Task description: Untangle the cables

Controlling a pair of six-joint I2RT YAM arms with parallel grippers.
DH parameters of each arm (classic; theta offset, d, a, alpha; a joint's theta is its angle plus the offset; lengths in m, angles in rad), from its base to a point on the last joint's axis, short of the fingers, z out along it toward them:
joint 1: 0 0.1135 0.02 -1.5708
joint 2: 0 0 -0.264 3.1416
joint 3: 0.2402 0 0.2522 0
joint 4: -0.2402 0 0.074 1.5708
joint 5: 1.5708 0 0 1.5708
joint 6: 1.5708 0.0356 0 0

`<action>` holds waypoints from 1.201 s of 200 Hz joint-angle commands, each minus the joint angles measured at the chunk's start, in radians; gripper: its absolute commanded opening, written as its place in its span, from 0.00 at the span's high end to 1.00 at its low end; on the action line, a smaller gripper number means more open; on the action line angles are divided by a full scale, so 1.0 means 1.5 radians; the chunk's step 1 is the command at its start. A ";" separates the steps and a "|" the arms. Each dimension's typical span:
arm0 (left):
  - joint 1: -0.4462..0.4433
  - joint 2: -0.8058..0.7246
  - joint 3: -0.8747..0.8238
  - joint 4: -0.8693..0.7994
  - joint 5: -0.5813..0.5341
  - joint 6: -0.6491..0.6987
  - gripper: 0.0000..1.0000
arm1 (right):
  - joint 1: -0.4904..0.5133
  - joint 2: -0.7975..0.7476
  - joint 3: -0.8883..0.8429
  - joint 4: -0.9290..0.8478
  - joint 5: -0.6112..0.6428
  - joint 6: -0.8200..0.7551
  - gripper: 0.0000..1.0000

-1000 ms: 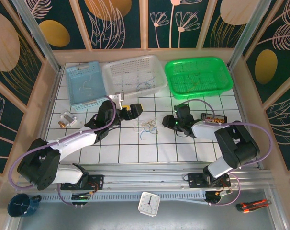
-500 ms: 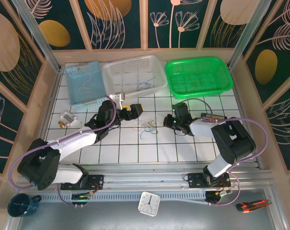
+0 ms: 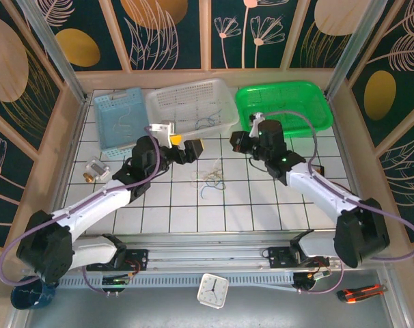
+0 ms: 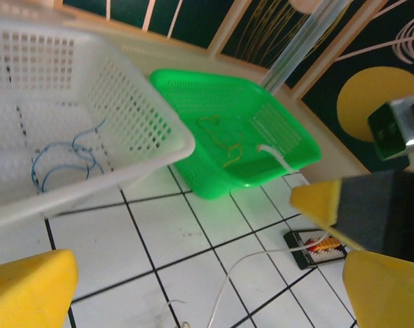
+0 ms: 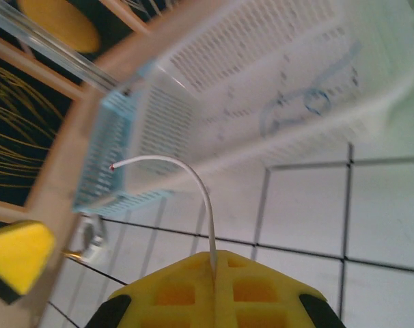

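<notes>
Since a second ago the right arm (image 3: 316,188) has lifted off the right half of the desk (image 3: 261,205) and stretched toward the far edge. Its wrist now hangs just on the near side of the gap between the white basket (image 3: 190,102) and the green basket (image 3: 282,109). The right fingers (image 5: 193,287), partly apart then, are now pressed together. The left arm (image 3: 104,198) has shifted slightly toward the far edge too.

The right wrist view shows a thin white wire (image 5: 211,229) pinched between those closed yellow pads, rising and curling over to a free end. The left fingers (image 4: 29,290) stand wide apart and hold nothing. They point across at the right arm's wrist, near the near wall of the white basket.

The cables (image 3: 208,179) lie as a small curly clump on the desk near its middle, a little toward the near edge, on the tiles between the two arms. From the left wrist, a white strand arcs up off the tiles toward the right arm's tip (whether it is the same pinched wire I cannot tell for sure).

A blue wire (image 4: 63,158) lies looped inside the white basket, and a yellowish wire (image 4: 229,147) lies in the green one. A blue basket (image 3: 121,119) sits at the far left corner.
</notes>
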 commanded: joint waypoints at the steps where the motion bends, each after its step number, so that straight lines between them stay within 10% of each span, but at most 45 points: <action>1: 0.003 -0.016 0.018 -0.009 0.002 0.058 0.01 | 0.005 -0.030 0.042 -0.028 -0.037 -0.013 1.00; 148: -0.003 0.121 -0.014 0.120 0.177 0.087 0.01 | 0.042 -0.045 0.083 0.016 -0.072 0.024 1.00; 240: -0.034 0.236 0.020 0.218 0.141 0.064 0.09 | 0.100 -0.019 0.125 0.036 -0.068 0.045 1.00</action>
